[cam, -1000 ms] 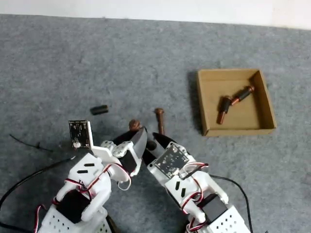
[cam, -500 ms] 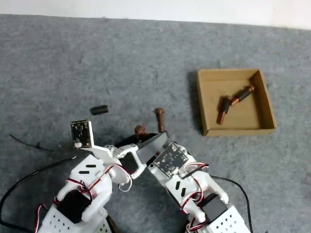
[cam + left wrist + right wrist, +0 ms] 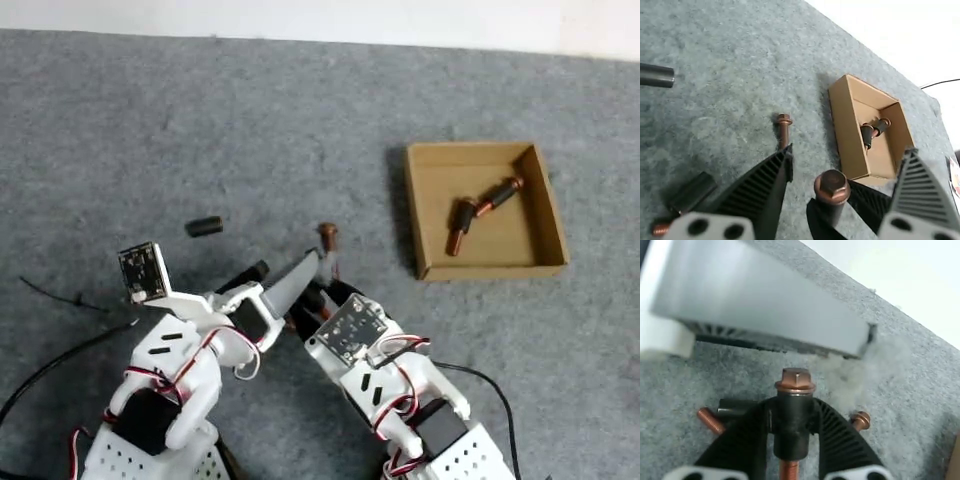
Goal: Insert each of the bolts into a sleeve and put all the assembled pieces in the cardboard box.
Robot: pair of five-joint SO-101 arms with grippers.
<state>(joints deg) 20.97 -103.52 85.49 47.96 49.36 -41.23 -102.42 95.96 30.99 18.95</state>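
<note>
Two assembled pieces (image 3: 487, 205) lie in the cardboard box (image 3: 413, 215), the right gripper (image 3: 790, 427), jaws clamped, holds a third sleeved bolt (image 3: 794, 385) between the parted jaws of the left gripper (image 3: 848, 151), and a loose bolt (image 3: 328, 238) and sleeve (image 3: 204, 226), perhaps more, wait on the bench (image 3: 150, 120).

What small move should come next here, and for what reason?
Probably the left gripper should back away. It is open, with its fingers on either side of the bolt, whose head sits on the sleeve clamped in the right gripper. Once it is clear, the right arm can carry the piece to the cardboard box.
</note>
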